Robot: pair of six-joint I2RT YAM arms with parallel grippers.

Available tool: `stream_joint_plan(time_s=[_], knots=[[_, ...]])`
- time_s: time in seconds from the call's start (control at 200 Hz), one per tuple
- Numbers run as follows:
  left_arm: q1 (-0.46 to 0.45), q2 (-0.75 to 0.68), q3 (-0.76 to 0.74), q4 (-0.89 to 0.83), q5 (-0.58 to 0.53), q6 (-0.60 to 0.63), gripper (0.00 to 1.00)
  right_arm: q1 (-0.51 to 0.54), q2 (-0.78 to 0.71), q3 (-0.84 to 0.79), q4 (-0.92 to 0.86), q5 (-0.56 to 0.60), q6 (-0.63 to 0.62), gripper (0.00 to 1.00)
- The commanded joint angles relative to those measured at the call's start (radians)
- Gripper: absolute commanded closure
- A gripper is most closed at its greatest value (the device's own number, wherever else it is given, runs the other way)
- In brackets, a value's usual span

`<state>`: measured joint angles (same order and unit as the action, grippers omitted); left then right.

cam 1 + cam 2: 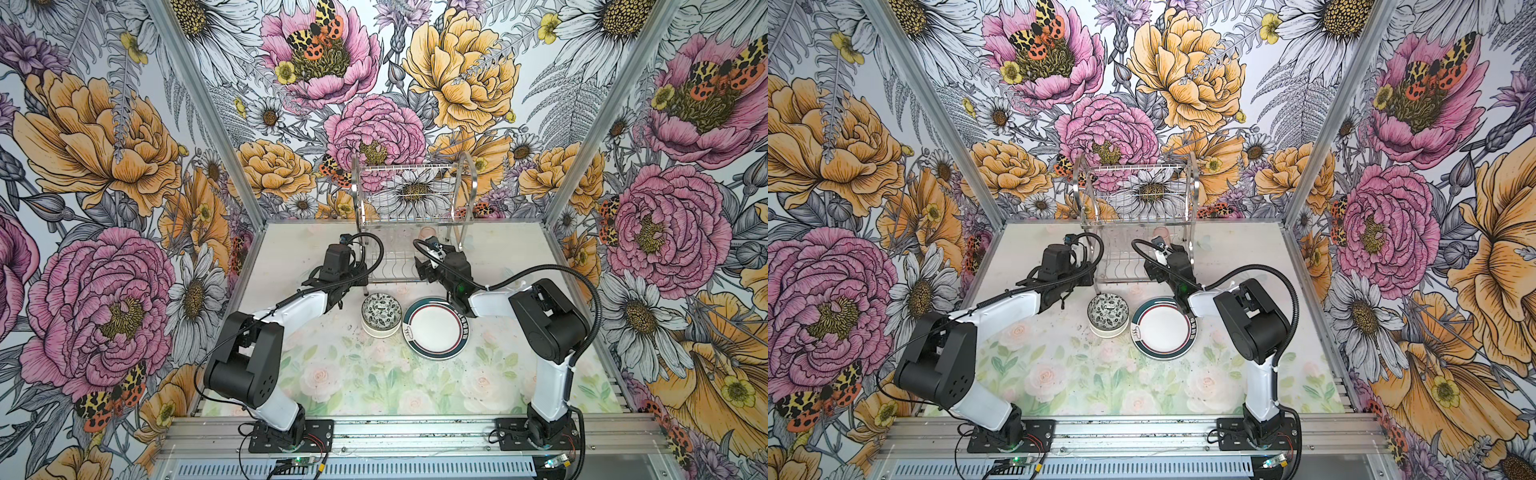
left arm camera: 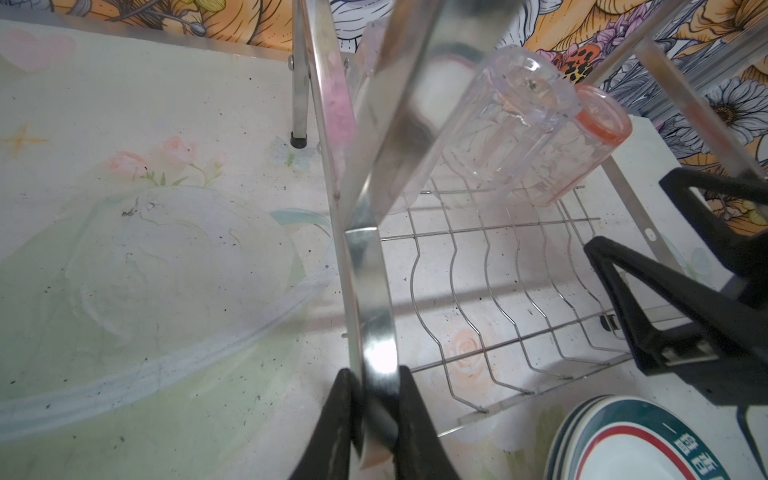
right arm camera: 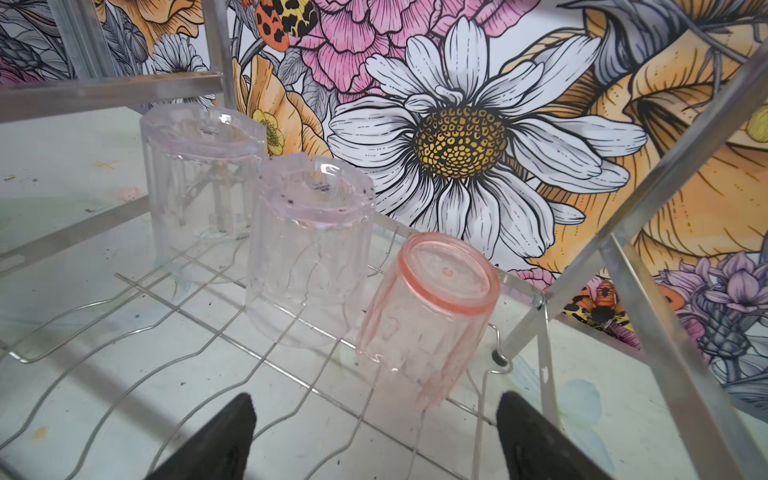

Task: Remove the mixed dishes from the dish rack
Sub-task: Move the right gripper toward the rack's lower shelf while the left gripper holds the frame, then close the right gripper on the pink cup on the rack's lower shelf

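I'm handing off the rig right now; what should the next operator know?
Left pincer: shut on the chrome wire dish rack's arched side frame.
Right pincer: open, facing the pinkish translucent cup.
Done: teal-rimmed round plates and leaf-patterned bowl stack sit on the floral table before the rack.
Left: three upturned cups on the lower shelf: that pinkish one, the clear cup beside it, the farther clear cup.

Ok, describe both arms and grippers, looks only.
The left arm and right arm have glossy white links between bulky black joint housings, on black base plates. Ribbed black cable hoses loop alongside. The left gripper and right gripper have black tapering fingers.
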<state>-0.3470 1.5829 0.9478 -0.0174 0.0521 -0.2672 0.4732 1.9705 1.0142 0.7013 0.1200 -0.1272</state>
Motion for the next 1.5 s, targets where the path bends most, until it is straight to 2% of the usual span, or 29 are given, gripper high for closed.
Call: stream_joint_plan(time_s=[0.0,0.4,0.941,1.076,1.196,1.491], knots=[[-0.006,-0.031,-0.013,0.017,0.068,-0.083,0.92,-0.015,0.032,0.042,0.051,0.012,-0.020,0.08],[-0.001,-0.045,-0.027,0.004,0.059,-0.074,0.92,-0.077,0.097,0.132,0.042,-0.095,-0.058,0.07],[0.007,-0.081,-0.046,-0.018,0.041,-0.067,0.92,-0.110,0.189,0.324,-0.148,-0.149,-0.136,0.03],[0.011,-0.087,-0.047,-0.020,0.037,-0.063,0.92,-0.113,0.204,0.361,-0.200,-0.189,-0.169,0.07],[0.009,-0.089,-0.047,-0.022,0.036,-0.061,0.92,-0.113,0.206,0.367,-0.219,-0.236,-0.193,0.14],[0.011,-0.083,-0.043,-0.024,0.038,-0.062,0.92,-0.113,0.180,0.310,-0.169,-0.303,-0.203,0.28]])
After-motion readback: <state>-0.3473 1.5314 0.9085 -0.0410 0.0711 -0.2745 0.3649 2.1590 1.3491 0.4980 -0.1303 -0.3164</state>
